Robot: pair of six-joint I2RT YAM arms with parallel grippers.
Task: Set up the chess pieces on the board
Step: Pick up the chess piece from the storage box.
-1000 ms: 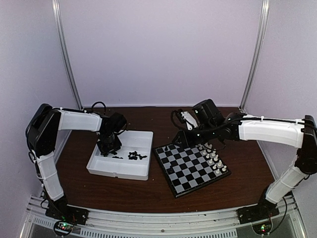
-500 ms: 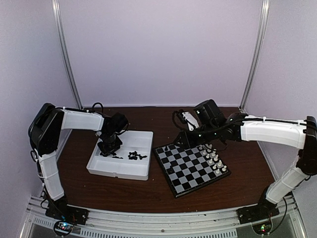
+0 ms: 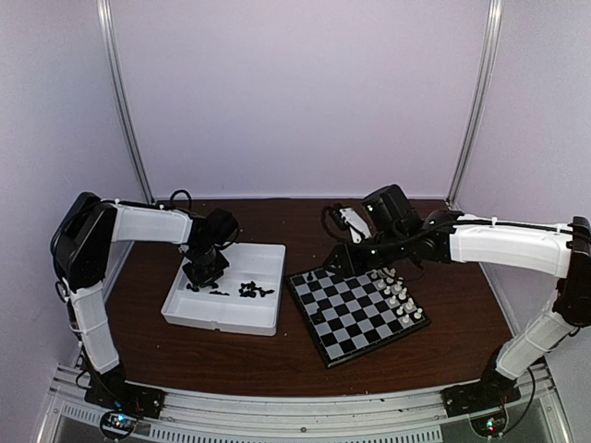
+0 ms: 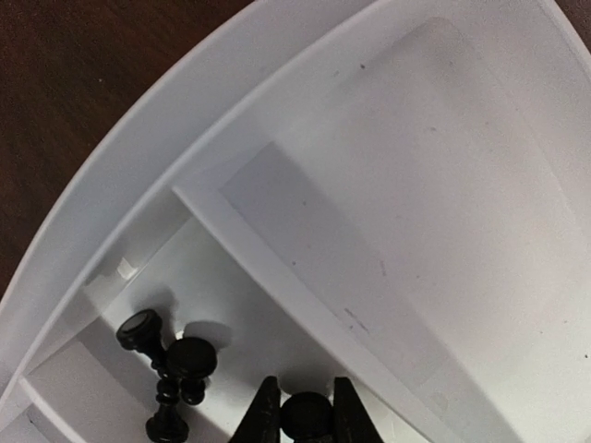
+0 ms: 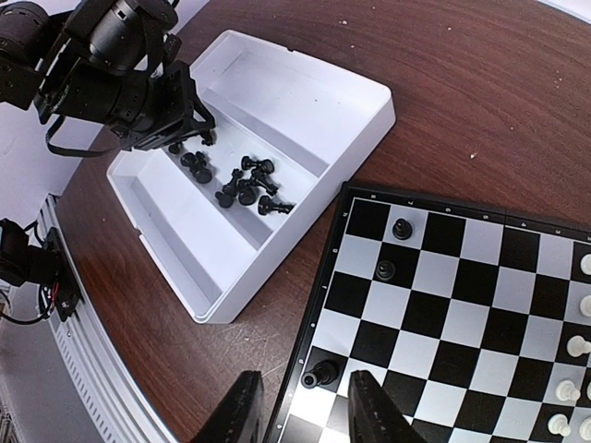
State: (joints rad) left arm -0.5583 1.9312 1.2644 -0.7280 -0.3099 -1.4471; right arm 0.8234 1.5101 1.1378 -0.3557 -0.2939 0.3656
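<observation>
Chess piece (image 4: 307, 413) sits clamped between the left fingers (image 4: 263, 423) in the tray (image 4: 416, 231); right fingers (image 5: 242, 415) stand apart

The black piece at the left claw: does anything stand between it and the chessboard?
The black piece, in the left claw, must clear the tray's side wall on its way to the board. Loose black pieces lie in the tray along that way. Nothing shows on the table strip between.
</observation>
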